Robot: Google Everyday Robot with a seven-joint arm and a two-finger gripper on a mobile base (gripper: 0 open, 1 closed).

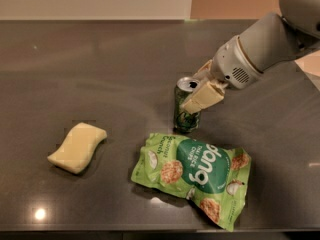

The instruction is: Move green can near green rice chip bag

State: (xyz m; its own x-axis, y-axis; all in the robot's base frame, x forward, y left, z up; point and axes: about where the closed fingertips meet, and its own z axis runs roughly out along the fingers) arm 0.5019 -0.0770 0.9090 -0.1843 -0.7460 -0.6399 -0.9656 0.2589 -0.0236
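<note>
1. Right of the tabletop's [100,69] middle, the gripper [194,90] is clamped on the can [184,118], 1 finger on each side.
2. The can stands upright just behind the bag [192,171], which lies by the front edge.
3. A sponge [77,146] lies well apart, toward the left edge.

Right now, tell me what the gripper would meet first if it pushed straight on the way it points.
The gripper, angled down and left, has the green can between its fingers, so that comes first. Past it, likely the table just short of the green rice chip bag; depth is unclear.
</note>
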